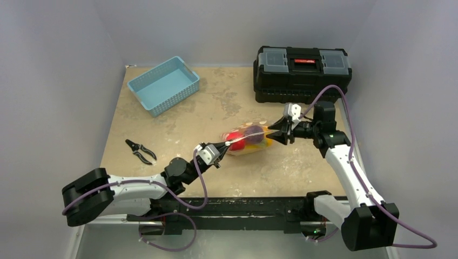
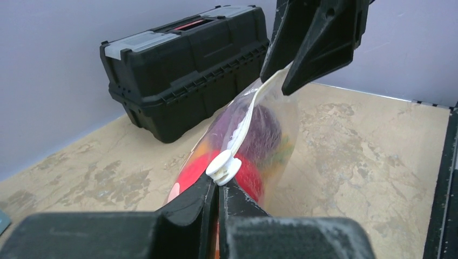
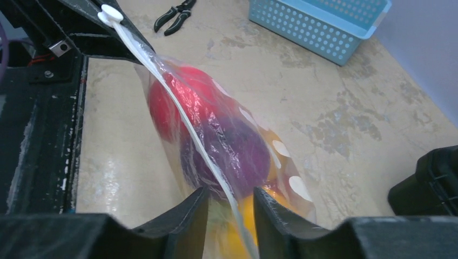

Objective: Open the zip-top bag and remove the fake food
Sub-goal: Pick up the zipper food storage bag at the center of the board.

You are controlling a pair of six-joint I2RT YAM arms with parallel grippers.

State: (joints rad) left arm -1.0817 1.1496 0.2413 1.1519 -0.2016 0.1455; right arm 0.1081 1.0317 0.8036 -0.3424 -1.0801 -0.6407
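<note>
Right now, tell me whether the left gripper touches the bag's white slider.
Touching. Left wrist view: the left gripper pinches the white slider of the zip-top bag, no gap.

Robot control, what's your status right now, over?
Left fingers shut on zip-top bag by its slider. Right fingers shut on its far end. Fake food inside. Nothing blocking.

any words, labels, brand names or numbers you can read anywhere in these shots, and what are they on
No text can be read in any view.
On the black toolbox: the red strip on its lid is too small and blurred to show any lettering.
On the zip-top bag: only white dots, no writing.
On the blue basket and the pliers: no markings visible.
</note>
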